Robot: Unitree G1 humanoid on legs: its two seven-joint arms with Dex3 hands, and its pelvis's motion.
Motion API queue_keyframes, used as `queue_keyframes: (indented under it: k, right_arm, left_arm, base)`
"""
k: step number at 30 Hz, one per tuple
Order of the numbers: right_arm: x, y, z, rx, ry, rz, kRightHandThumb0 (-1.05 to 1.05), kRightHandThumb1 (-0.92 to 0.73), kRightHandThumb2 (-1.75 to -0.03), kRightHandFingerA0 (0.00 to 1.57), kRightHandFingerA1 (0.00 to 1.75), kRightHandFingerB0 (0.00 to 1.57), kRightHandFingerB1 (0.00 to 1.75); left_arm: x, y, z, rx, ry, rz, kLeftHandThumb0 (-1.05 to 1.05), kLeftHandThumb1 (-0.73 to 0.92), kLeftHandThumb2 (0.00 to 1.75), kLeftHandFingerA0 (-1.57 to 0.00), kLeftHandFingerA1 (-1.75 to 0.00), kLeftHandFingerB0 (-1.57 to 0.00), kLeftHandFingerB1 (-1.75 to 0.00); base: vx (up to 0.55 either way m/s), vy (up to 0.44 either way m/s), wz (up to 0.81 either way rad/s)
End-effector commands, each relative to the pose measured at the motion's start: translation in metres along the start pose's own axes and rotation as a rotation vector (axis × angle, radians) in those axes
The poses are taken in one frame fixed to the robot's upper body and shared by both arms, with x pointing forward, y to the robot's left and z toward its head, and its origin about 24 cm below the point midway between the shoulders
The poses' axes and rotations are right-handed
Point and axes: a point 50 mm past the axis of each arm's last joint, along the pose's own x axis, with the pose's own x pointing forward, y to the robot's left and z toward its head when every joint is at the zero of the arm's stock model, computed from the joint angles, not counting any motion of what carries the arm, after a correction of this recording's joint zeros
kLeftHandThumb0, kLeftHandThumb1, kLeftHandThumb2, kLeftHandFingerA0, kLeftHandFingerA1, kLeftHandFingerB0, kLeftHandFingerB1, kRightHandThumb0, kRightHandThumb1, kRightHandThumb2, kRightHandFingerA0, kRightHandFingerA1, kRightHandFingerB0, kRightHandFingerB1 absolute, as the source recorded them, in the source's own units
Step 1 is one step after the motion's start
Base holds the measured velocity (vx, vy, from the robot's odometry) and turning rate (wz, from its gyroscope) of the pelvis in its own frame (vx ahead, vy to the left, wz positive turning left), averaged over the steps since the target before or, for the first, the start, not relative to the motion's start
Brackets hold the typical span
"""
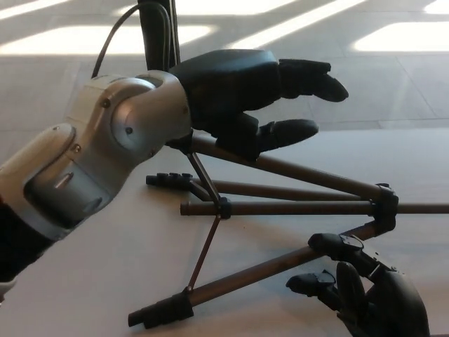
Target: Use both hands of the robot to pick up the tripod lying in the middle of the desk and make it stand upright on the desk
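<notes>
the tripod (280,210) is seen lying flat mid-desk (105,281) — both the left hand (245,91) and right hand (365,288) are spread open, nothing held — so a spread leg could be knocked sideways.

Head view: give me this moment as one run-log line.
tripod: lying on desk, legs spread | left hand: open, above upper leg | right hand: open, beside lower leg | stage: pre-grasp

You've got a pale, matte desk (84,281) up front and a tiled floor (393,91) behind it – bright slanted patches of light (393,35) run across the far tiles – and a dark upright post (158,35) rises at the desk's far edge.
</notes>
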Motion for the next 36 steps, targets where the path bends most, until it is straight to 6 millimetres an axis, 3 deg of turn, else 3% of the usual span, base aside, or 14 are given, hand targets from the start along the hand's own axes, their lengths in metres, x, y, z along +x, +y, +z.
queue_keyframes:
  k: [1, 5, 6, 8, 9, 10, 11, 14, 19, 20, 26, 29, 31, 36]
  right_arm:
    - [-0.021, 0.001, -0.012, 0.017, 0.144, -0.103, -1.05, -0.52, -0.62, 0.67, 1.06, 0.66, 0.88]
    - [-0.020, 0.001, -0.012, 0.007, 0.159, -0.119, -1.05, -0.52, -0.64, 0.70, 1.07, 0.70, 0.86]
    - [-0.020, 0.001, -0.012, 0.013, 0.163, -0.123, -1.05, -0.51, -0.64, 0.70, 1.07, 0.73, 0.85]
    - [-0.020, 0.002, -0.013, 0.023, 0.169, -0.123, -1.05, -0.51, -0.64, 0.70, 1.07, 0.73, 0.85]
    - [-0.021, 0.002, -0.014, 0.027, 0.171, -0.123, -1.05, -0.51, -0.63, 0.69, 1.08, 0.71, 0.85]
    - [-0.021, 0.003, -0.014, 0.031, 0.170, -0.125, -1.05, -0.50, -0.63, 0.70, 1.07, 0.71, 0.85]
    - [-0.021, 0.004, -0.014, 0.052, 0.175, -0.136, -1.05, -0.49, -0.63, 0.72, 1.08, 0.72, 0.86]
    - [-0.019, 0.007, -0.011, 0.075, 0.180, -0.142, -1.05, -0.48, -0.63, 0.68, 1.14, 0.62, 0.93]
    - [-0.017, 0.010, -0.009, 0.088, 0.193, -0.127, -1.05, -0.49, -0.64, 0.47, 1.31, 0.50, 1.03]
    - [-0.014, 0.010, -0.007, 0.099, 0.200, -0.137, -1.05, -0.46, -0.65, 0.37, 1.41, 0.43, 1.07]
    - [-0.004, 0.015, -0.001, 0.135, 0.237, -0.175, -1.05, -0.46, -0.69, 0.31, 1.53, 0.42, 1.12]
    - [-0.003, 0.016, 0.000, 0.139, 0.243, -0.179, -1.05, -0.45, -0.69, 0.31, 1.54, 0.44, 1.12]
    - [-0.001, 0.018, 0.001, 0.141, 0.245, -0.175, -1.05, -0.45, -0.69, 0.31, 1.55, 0.47, 1.11]
    - [0.004, 0.021, 0.002, 0.212, 0.291, -0.248, -1.05, -0.45, -0.65, 0.08, 1.55, 0.24, 1.39]
  left_arm:
    - [0.006, 0.003, -0.018, 0.984, 0.253, -0.194, -0.93, 0.54, 0.94, -0.04, -0.32, -0.13, -0.36]
    - [0.006, 0.003, -0.036, 1.054, 0.337, -0.197, -0.92, 0.57, 0.59, -0.06, -0.34, -0.16, -0.27]
    - [0.006, 0.002, -0.039, 1.073, 0.341, -0.194, -0.39, 0.12, 0.85, -0.02, -0.53, 0.00, -0.48]
    - [0.005, 0.001, -0.044, 1.103, 0.361, -0.197, -0.39, 0.11, 0.85, -0.02, -0.53, 0.00, -0.48]
    - [0.005, 0.000, -0.047, 1.114, 0.379, -0.208, -0.94, 0.57, 0.59, -0.09, -0.35, -0.17, -0.27]
    - [0.005, 0.001, -0.049, 1.119, 0.391, -0.212, -0.90, 0.51, 0.93, -0.04, -0.32, -0.12, -0.37]
    - [0.005, -0.001, -0.056, 1.117, 0.440, -0.240, -0.96, 0.57, 0.57, -0.03, -0.35, -0.14, -0.27]
    - [0.006, -0.006, -0.068, 1.078, 0.518, -0.291, -0.86, 0.46, 0.95, -0.06, -0.11, -0.05, -0.16]
    - [0.003, -0.022, -0.081, 1.019, 0.574, -0.333, -1.01, 0.57, 0.60, 0.00, -0.38, -0.06, -0.31]
    - [0.003, -0.029, -0.085, 1.028, 0.573, -0.351, -0.84, 0.47, 0.96, -0.03, -0.16, -0.14, -0.19]
    - [0.005, -0.034, -0.094, 0.990, 0.608, -0.348, -0.93, 0.58, 0.57, -0.02, -0.37, -0.11, -0.28]
    - [0.007, -0.042, -0.096, 0.937, 0.636, -0.378, -0.87, 0.48, 0.95, -0.06, -0.12, -0.07, -0.19]
    - [0.010, -0.050, -0.098, 0.869, 0.661, -0.378, -0.96, 0.56, 0.61, 0.00, -0.36, -0.09, -0.31]
    - [0.022, -0.055, -0.092, 0.867, 0.675, -0.407, -0.97, 0.42, 0.80, -0.06, -0.44, -0.12, -0.26]
  base:
    - [0.00, 0.000, 0.00]
    - [0.00, 0.000, 0.00]
    - [0.00, 0.000, 0.00]
    - [0.00, 0.000, 0.00]
    - [0.00, 0.000, 0.00]
    - [0.00, 0.000, 0.00]
    - [0.00, 0.000, 0.00]
    - [0.00, 0.000, 0.00]
    - [0.00, 0.000, 0.00]
    - [0.00, 0.000, 0.00]
    - [0.00, 0.000, 0.00]
    - [0.00, 0.000, 0.00]
    - [0.00, 0.000, 0.00]
    - [0.00, 0.000, 0.00]
